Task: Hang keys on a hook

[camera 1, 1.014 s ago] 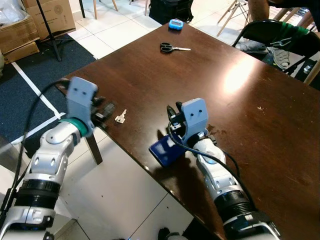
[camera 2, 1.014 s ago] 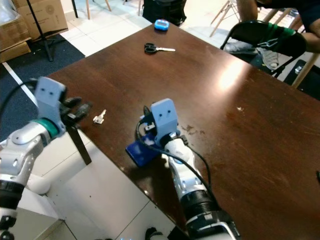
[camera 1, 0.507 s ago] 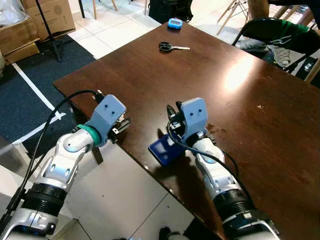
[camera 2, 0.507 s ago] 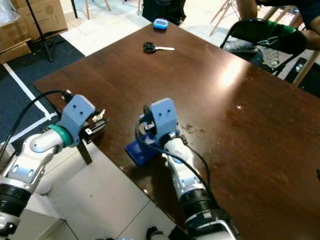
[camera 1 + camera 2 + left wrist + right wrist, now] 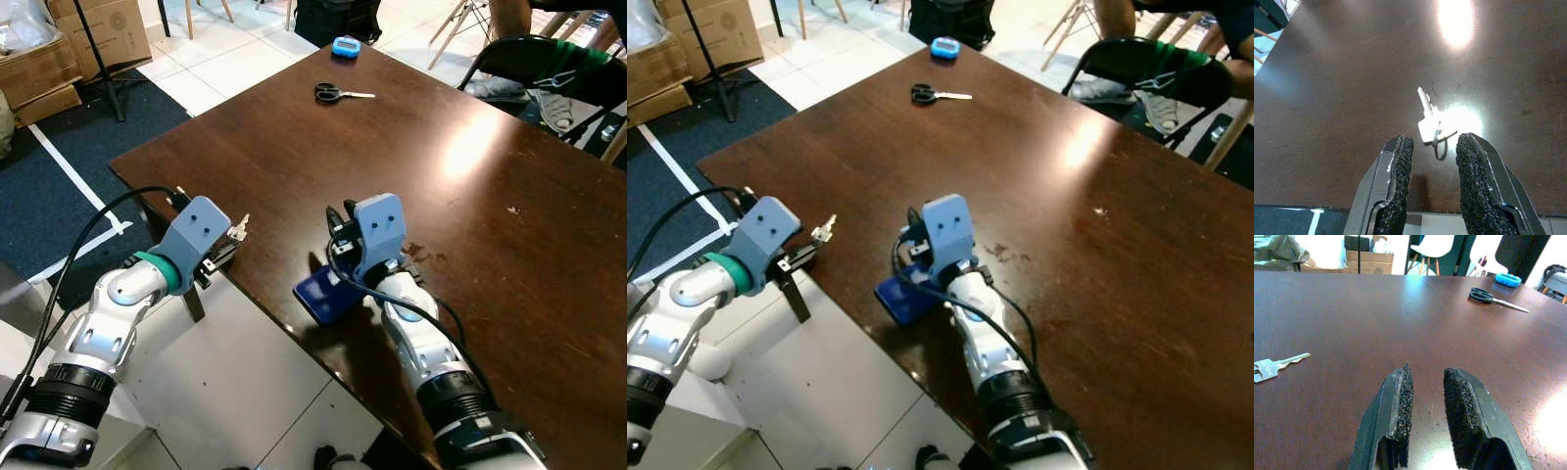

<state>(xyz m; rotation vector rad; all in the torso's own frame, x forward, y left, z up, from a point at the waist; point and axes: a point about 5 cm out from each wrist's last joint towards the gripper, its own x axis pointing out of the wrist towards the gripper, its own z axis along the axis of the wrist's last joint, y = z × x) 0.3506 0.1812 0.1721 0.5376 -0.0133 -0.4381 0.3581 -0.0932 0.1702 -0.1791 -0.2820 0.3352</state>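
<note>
A small silver key on a ring (image 5: 1432,125) lies on the dark wooden table (image 5: 294,157) close to its near-left edge, also in the head view (image 5: 239,227). My left gripper (image 5: 1431,147) sits at that edge, open, with its fingertips just short of the key and one to each side of the ring. It appears below the key in the head view (image 5: 225,251). My right gripper (image 5: 1427,377) rests low over the table further right, open with nothing between its fingers. A blue flat object (image 5: 321,292) lies under the right wrist.
Black scissors (image 5: 338,94) and a small blue item (image 5: 345,46) lie at the table's far side. A black chair (image 5: 534,69) with a seated person stands at the back right. Cardboard boxes (image 5: 93,29) and a stand pole are on the floor at the left.
My left gripper swung in from left of the table edge to the key, covered it half a second ago, and now sits slightly lower with the key showing ahead. The right arm stayed put.
</note>
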